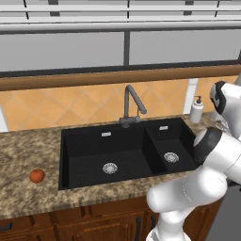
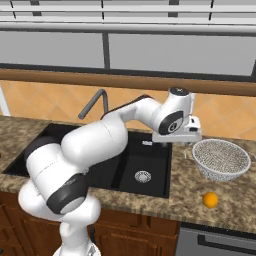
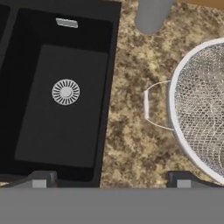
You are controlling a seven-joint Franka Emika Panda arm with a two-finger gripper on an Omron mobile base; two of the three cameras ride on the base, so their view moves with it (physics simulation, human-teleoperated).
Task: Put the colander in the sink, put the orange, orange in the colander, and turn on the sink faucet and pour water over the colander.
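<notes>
A: Since the colander sits on the counter right of the sink, step one isn't done, right?

B: Right. Both basins hold nothing but their drains. Colander is upright on the granite, just beside the small basin, side handle pointing toward the sink.

A: Hand?

B: Hand hovers over the counter strip between the small basin and the colander, jaws spread wide, holding nothing. In the hand view the finger tips straddle that strip, colander rim off to one side.

A: Oranges?

B: Both still out. Reddish orange on the counter well left of the sink, yellower orange near the front edge, near the colander. Neither in it.

A: Faucet?

B: Sink faucet behind the basins, no stream visible, so I'd judge it off.

A: So progress?

B: Basically nothing completed. Looks like the approach to grab the colander. Left: lift it into the sink, two oranges in, water on.
</notes>
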